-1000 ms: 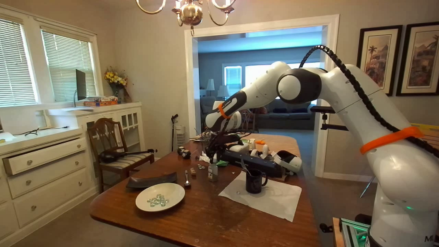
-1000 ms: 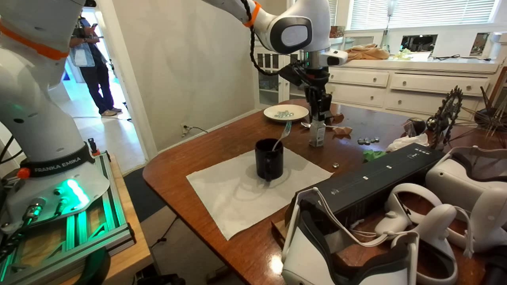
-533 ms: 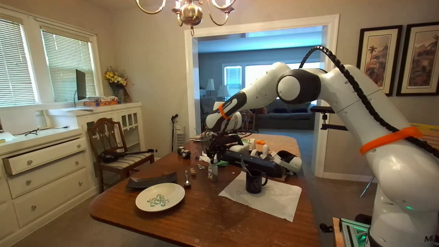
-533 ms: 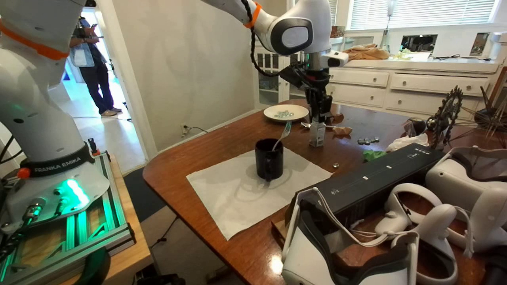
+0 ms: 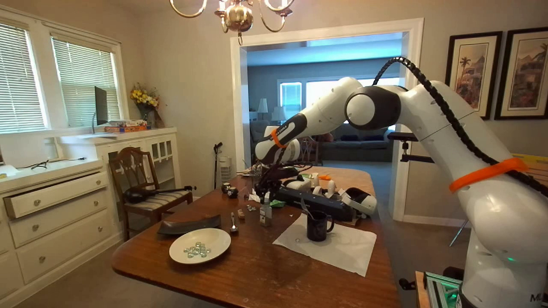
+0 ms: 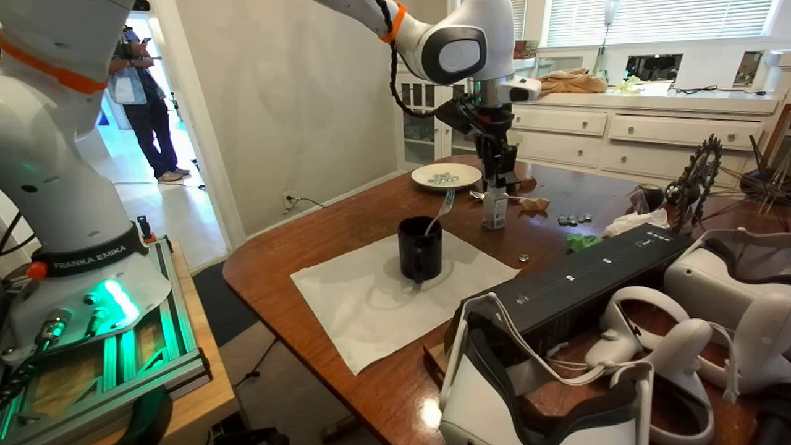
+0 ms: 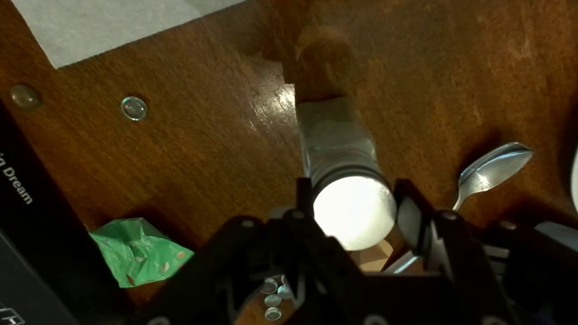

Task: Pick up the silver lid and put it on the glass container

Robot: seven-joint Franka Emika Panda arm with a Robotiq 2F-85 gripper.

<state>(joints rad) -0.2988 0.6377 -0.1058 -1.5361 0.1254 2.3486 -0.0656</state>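
A small clear glass container [image 6: 495, 210] stands upright on the wooden table, visible in both exterior views. At its mouth is the silver lid [image 7: 354, 216], a bright round disc in the wrist view. My gripper [image 7: 354, 192] points down over the container and is shut on the lid, one finger against either side. In the wrist view the container's glass body [image 7: 336, 135] extends beyond the lid, with a dark ring just beneath the disc. How tightly the lid sits on the rim is hidden.
A spoon [image 7: 494, 169] and a tan folded piece [image 6: 534, 204] lie close to the container. Nearby stand a black mug [image 6: 420, 250] with a fork on white paper [image 6: 346, 315], a plate [image 6: 420, 179] of glass beads, and a long dark box [image 6: 593, 272] beside white headsets.
My arm's wrist has shifted only very slightly. The glass container stands in the same spot, and the fingers keep the same spacing at its top.
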